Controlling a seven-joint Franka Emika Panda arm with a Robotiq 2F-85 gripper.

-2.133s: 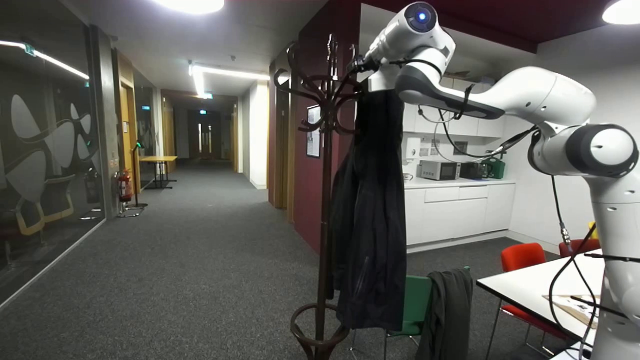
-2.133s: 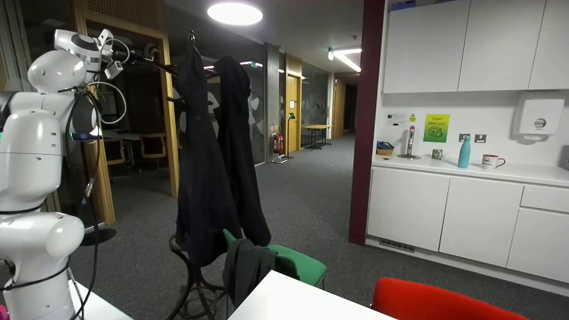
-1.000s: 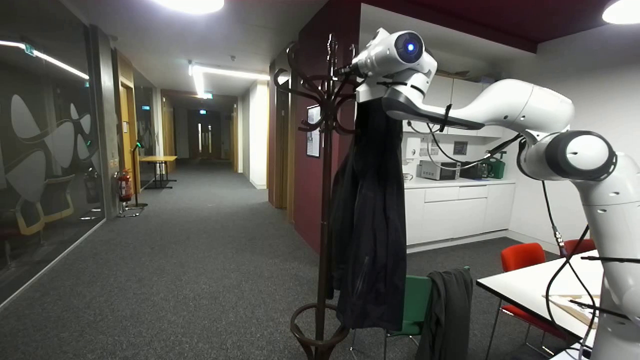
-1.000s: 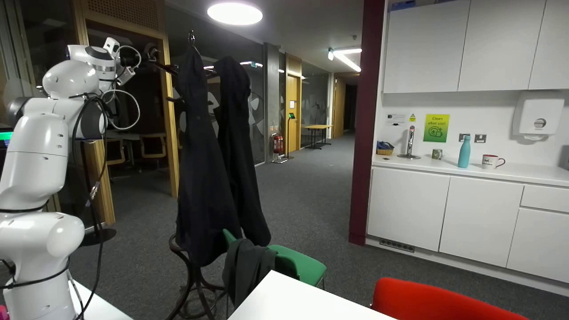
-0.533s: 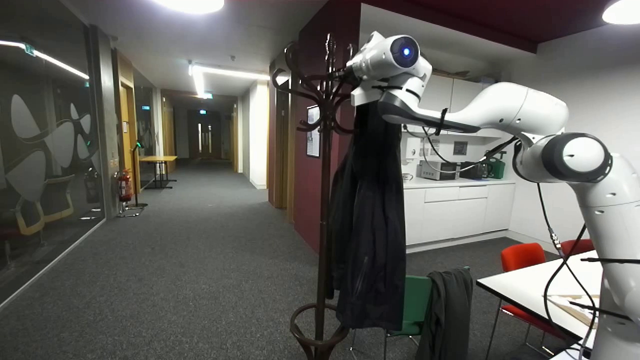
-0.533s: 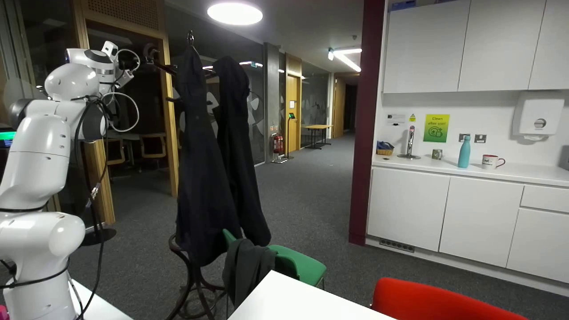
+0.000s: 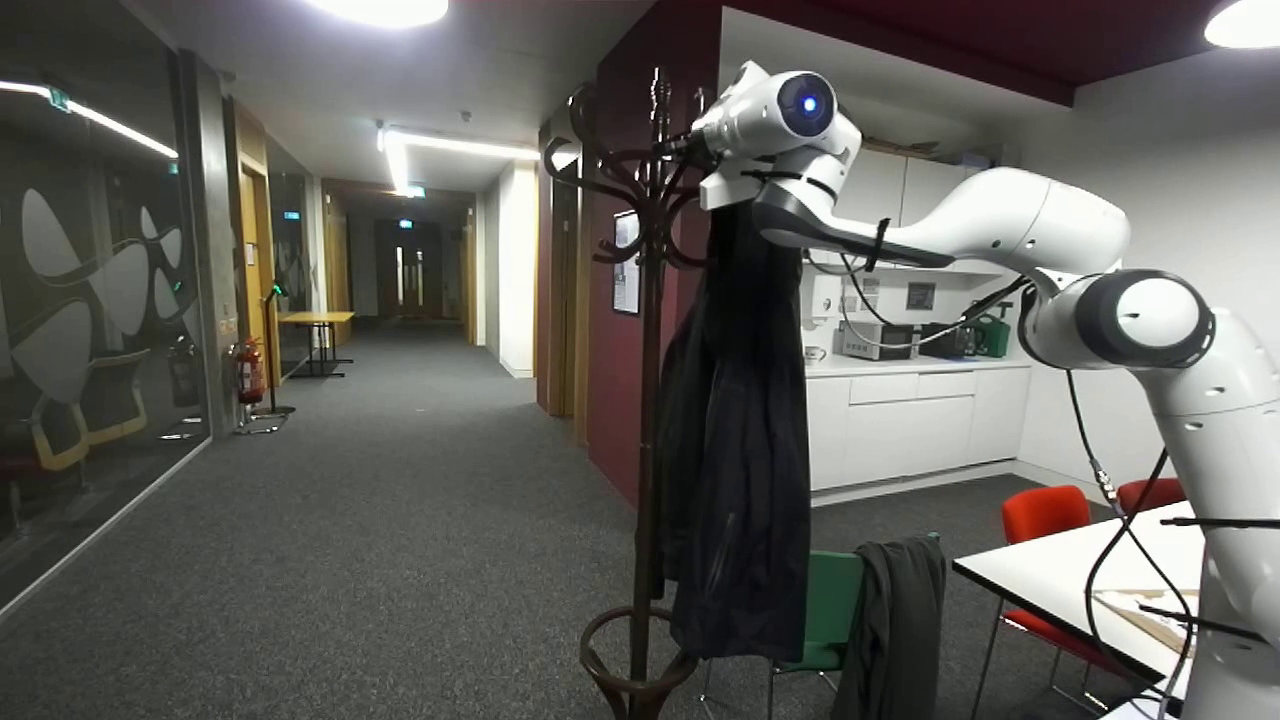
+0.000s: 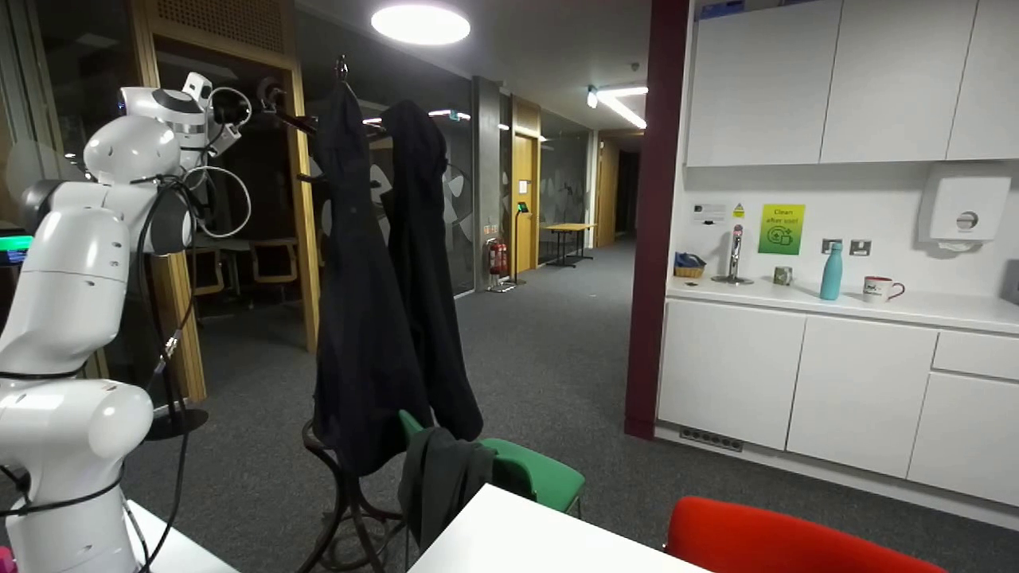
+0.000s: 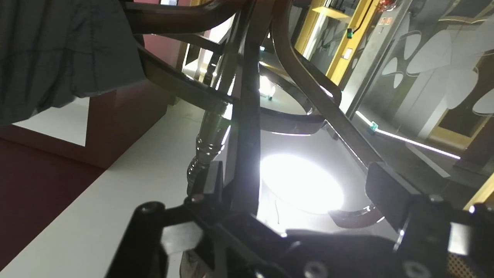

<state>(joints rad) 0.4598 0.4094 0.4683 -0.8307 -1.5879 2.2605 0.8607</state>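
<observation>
In the wrist view the gripper (image 9: 297, 177) is seen released, its blocky black fingers (image 9: 391, 189) spread wide. Between them, nearer to one finger, is framed a curved, flat-sided arm (image 9: 249, 135) of the coat stand (image 9: 214, 123), which is glossy and dark brown; whether that arm is touched cannot be told. To one side of the gripper a creased cloth (image 9: 73, 58) is hung, and beyond the gripper a round ceiling lamp (image 9: 301, 185) is partly screened by the arm.

In an exterior view the gripper is placed at the top of the stand, its tips partly lost among the bent arms. The space beneath is filled by dark, softly folded coats (image 7: 745, 430); lower still, a grey garment (image 7: 895, 610) is draped over a green chair (image 7: 835, 590). Well below the gripper a smooth white table (image 7: 1050, 560) is set.

In an exterior view most of the stand is covered by the coats, near the gripper. Well apart from it, on a white counter (image 8: 955, 308), something blue is held in a small basket (image 8: 689, 273); a turquoise bottle (image 8: 831, 274), a patterned cup (image 8: 782, 276) and a red-rimmed mug (image 8: 876, 290) are also set there, their contents hidden.
</observation>
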